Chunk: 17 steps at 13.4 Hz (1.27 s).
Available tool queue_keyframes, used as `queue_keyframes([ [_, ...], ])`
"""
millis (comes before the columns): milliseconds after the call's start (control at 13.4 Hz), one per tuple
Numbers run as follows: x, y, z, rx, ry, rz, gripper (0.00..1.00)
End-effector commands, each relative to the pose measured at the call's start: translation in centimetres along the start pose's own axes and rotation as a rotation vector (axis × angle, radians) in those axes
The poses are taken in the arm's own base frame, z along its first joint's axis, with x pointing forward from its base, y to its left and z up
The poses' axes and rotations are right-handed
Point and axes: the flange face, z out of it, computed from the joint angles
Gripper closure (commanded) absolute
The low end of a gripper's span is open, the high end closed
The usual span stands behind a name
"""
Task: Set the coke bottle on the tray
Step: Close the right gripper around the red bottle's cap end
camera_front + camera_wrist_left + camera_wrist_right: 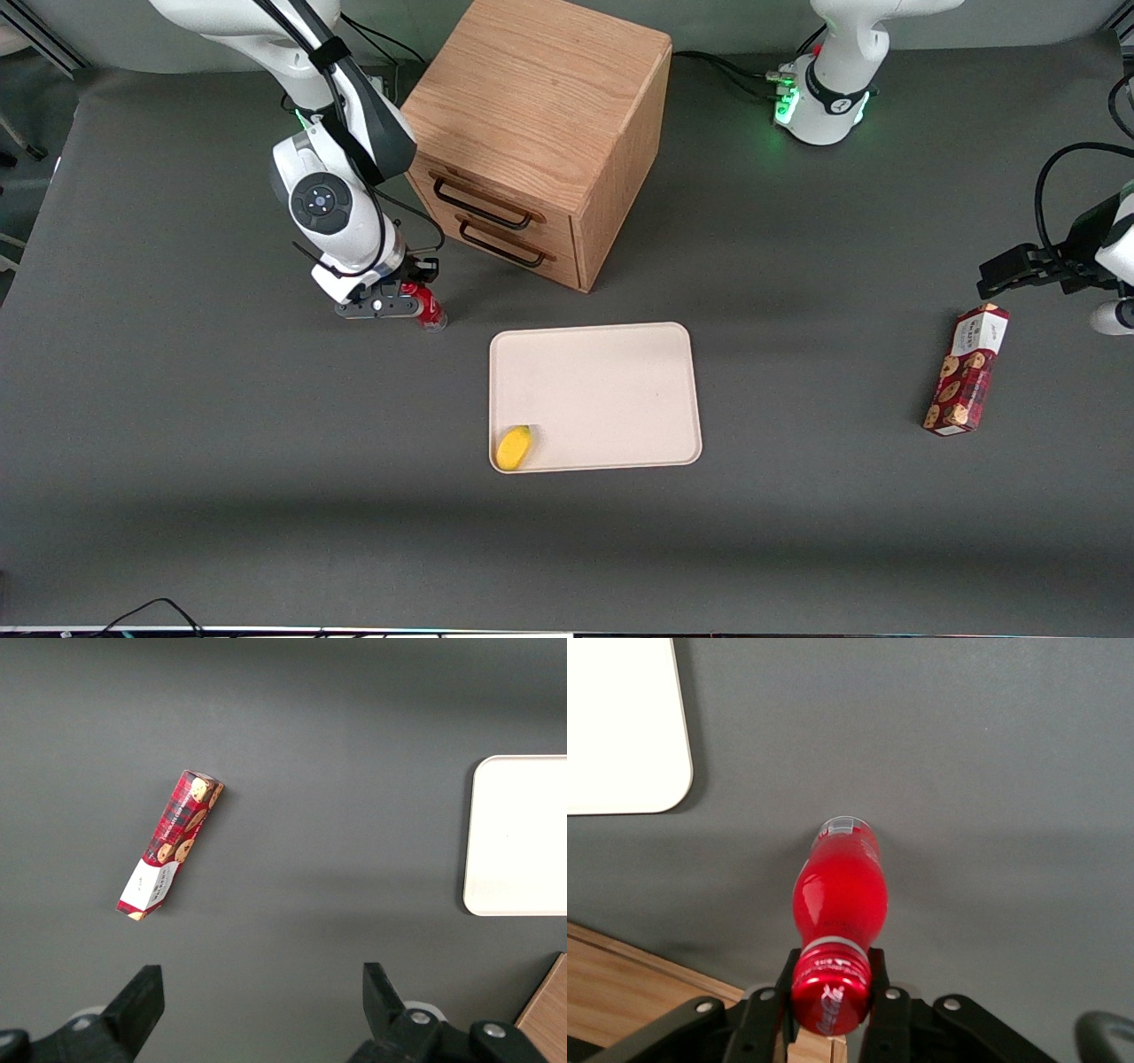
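At left centre of the front view, the gripper (pixel 400 306) hangs low over the dark table (pixel 221 496), its fingers closed around the neck of the coke bottle (pixel 430 310) just under the red cap. The bottle stands on or just above the table — which of the two cannot be told — and only its lower part and clear base show past the gripper body. From the wrist view the same hold is plain: the gripper (pixel 830 992) pinches the coke bottle (pixel 839 904) at the neck, one finger on each side.

Bare table separates the bottle from the tray (pixel 602 354), which lies nearer the front camera and toward the middle of the frame; a rounded corner of the tray (pixel 664 771) shows in the wrist view, well apart from the bottle. Most of the tray is bare, but a small yellow object (pixel 514 447) sits in its near corner on the working arm's side — its kind is hard to make out.

Just above the tray in the frame stands the wooden drawer cabinet (pixel 540 133), its two handled drawer fronts angled toward the gripper, and the bottle stands close in front of them. At far right, toward the parked arm's end, lies a cookie box (pixel 967 370), with open table all round it.
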Motion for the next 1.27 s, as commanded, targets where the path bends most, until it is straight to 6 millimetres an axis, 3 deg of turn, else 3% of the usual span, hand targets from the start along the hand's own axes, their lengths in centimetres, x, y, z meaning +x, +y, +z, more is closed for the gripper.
queue_keyframes([
  [0, 0.8, 0.0, -0.9, 0.001, 0.031, 0.012, 1.0],
  [298, 0.6, 0.0, -1.7, 0.001, 0.045, 0.021, 1.0],
  [521, 0.9, -0.4, -5.3, 0.009, 0.091, 0.034, 1.0],
  [968, 0.2, -0.8, -20.4, 0.013, 0.066, 0.072, 1.0],
  [1191, -1.1, -1.3, -25.6, 0.098, 0.072, 0.095, 1.0],
])
